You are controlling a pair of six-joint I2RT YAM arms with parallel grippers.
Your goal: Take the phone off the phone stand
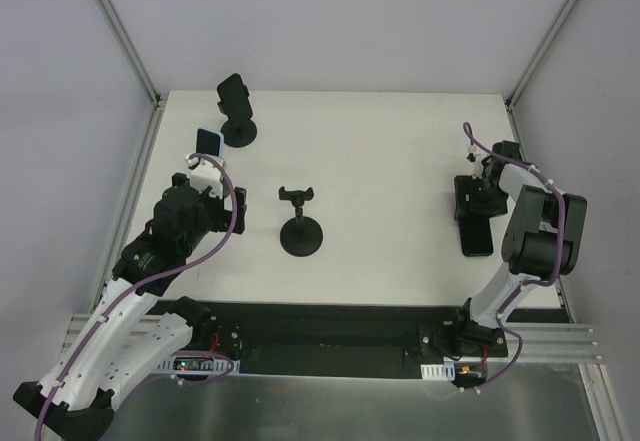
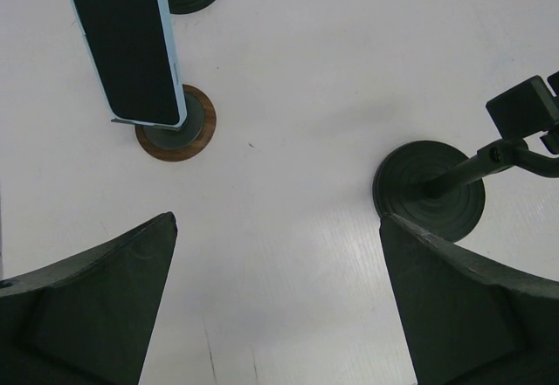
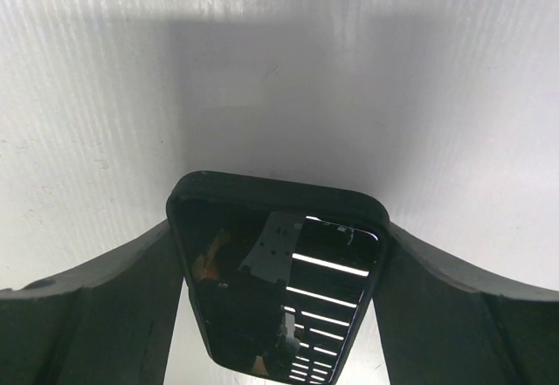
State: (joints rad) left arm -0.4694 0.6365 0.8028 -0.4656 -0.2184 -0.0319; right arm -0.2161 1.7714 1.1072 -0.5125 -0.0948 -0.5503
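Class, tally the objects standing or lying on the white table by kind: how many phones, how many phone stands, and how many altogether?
Phones: 3 (far black phone, light-blue-cased phone, right-hand black phone)
Phone stands: 3 (far black round-based stand, brown-based stand, empty black centre stand)
Total: 6

The phone (image 3: 279, 289) has a glossy face; the table (image 3: 279, 71) looks matt, faintly ridged.

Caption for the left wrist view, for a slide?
Open left claw over the white table: blue-edged phone on its brown-rimmed stand upper left, empty black stand right.
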